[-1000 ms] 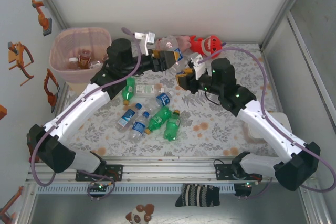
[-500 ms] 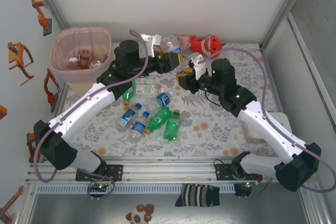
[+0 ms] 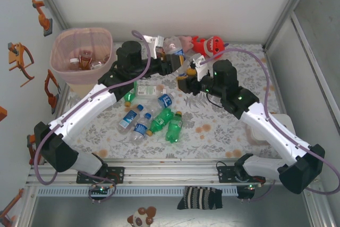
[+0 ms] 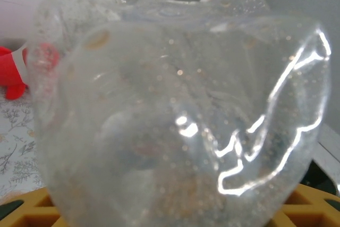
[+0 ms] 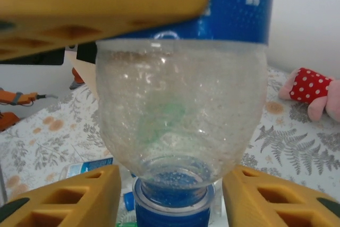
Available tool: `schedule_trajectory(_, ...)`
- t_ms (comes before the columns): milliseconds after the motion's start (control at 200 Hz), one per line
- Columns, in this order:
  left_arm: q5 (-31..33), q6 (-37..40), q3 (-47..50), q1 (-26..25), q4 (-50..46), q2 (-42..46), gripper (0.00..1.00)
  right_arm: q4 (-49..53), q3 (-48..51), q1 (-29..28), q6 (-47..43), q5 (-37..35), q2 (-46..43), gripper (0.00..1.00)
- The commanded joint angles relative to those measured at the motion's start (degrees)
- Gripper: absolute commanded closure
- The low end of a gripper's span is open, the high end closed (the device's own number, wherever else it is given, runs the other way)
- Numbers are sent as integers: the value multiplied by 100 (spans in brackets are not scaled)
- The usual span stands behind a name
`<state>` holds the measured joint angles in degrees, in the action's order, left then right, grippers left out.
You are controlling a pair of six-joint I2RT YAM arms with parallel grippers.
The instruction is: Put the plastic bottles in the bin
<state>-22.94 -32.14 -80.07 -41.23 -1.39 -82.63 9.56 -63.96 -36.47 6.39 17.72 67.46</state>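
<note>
A clear plastic bottle [image 3: 176, 52] with a blue label hangs above the table's far middle, between both grippers. My left gripper [image 3: 167, 62] is shut on its body; the left wrist view looks straight at its dimpled base [image 4: 175, 104]. My right gripper [image 3: 187, 76] stands open around the blue cap [image 5: 171, 213], with a gap between the cap and each yellow finger [image 5: 69, 198]. The left gripper's finger [image 5: 101, 1] presses on the blue label. Several more bottles [image 3: 159, 115], clear and green, lie in a heap on the table. The pink bin [image 3: 58, 43] stands at the far left with bottles inside.
Red and pink plush toys [image 3: 208, 45] lie against the back wall just behind the held bottle. The cage walls close in the left, back and right. The floral tablecloth [image 3: 223, 131] lies bare to the right of the heap.
My left gripper has reached right and closed on the bottle. My right gripper, shut on the cap before, has opened and let go.
</note>
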Motion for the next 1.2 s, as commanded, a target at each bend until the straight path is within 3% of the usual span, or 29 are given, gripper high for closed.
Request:
schedule_trajectory(0,2,217,-254,80,-158,160,45,-63,-125,-69,130,-128,-185,39)
schedule_trajectory(346,-95,721,-599,1160,-1251,484,46,439,81,-97,86,-556,-800,35)
schedule_trajectory(671,-357,1158,-1379,3087,-2653,607,45,705,182,-97,14,-746,-998,34)
schedule_trajectory(816,-404,395,-1265,4033,-2480,649,45,674,134,-97,42,-730,-911,35)
schedule_trajectory(896,-181,-318,-902,4315,-1975,753,39,665,112,-97,61,-709,-852,35)
schedule_trajectory(1016,843,-1119,-429,4337,-1517,843,45,636,110,-97,126,-744,-798,36)
schedule_trajectory(1197,2143,-2164,-823,4380,-2370,436,47,642,112,-97,113,-761,-813,36)
